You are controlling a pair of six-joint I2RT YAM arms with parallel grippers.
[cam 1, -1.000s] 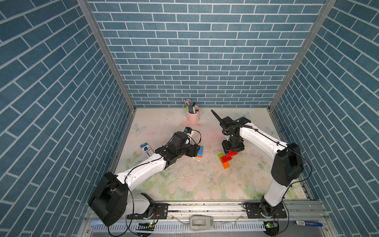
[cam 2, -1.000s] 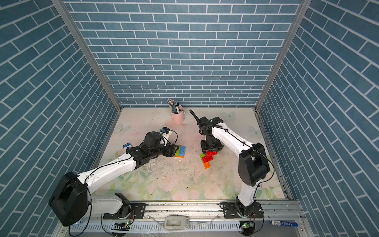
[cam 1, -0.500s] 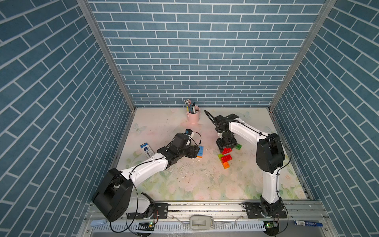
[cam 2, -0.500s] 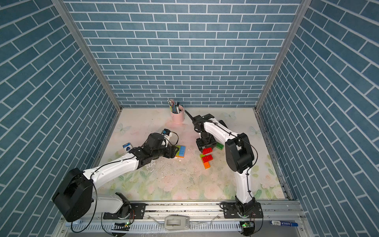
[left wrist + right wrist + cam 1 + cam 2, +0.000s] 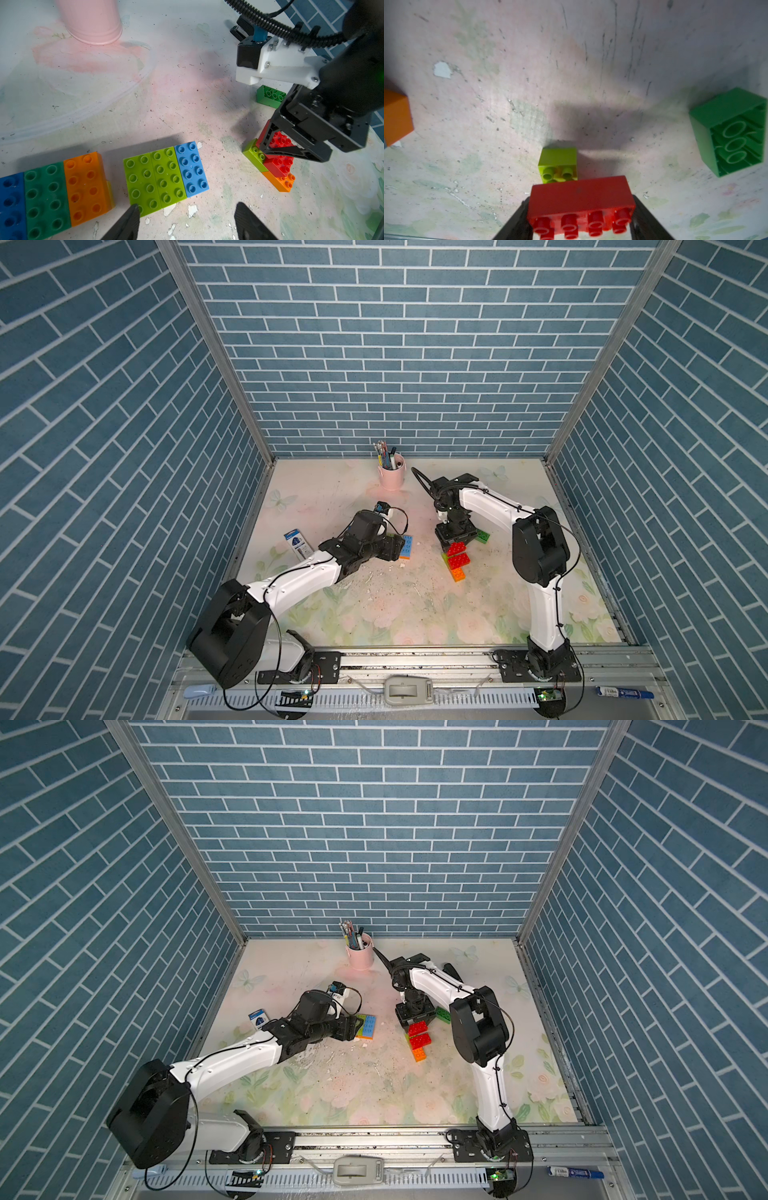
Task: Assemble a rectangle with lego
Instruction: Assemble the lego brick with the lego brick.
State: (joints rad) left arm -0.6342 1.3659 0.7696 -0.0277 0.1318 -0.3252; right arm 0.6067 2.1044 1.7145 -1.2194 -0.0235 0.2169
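**Left to right, from my own side.** My left pincer (image 5: 187,223) stands open low over the table (image 5: 187,93). Its fingers (image 5: 128,224) are bare, with nothing between them.

One fingertip sits at the corner of a row of three bricks (image 5: 166,176), two lime and one light blue, laid side by side with studs up. I cannot tell whether the fingertip touches it. Across a narrow gap from that row lies a second row (image 5: 47,193), blue, green and orange, also studs up. A sliver of yellow shows at its orange end. Well ahead of this pincer stands the pink cup (image 5: 91,20).

Farther to my right, my right pincer (image 5: 581,216) is clamped on a red brick (image 5: 581,199), one finger on each short end. Just beyond and below the held brick lies a lime brick (image 5: 557,160). Whether the two meet cannot be told.

Against the lime brick lie a second red brick (image 5: 280,164) and an orange brick (image 5: 280,182), the three touching in one cluster beneath this pincer. To the pincer's other side, apart from the cluster, a green brick (image 5: 726,128) rests upside down with its hollow underside showing.
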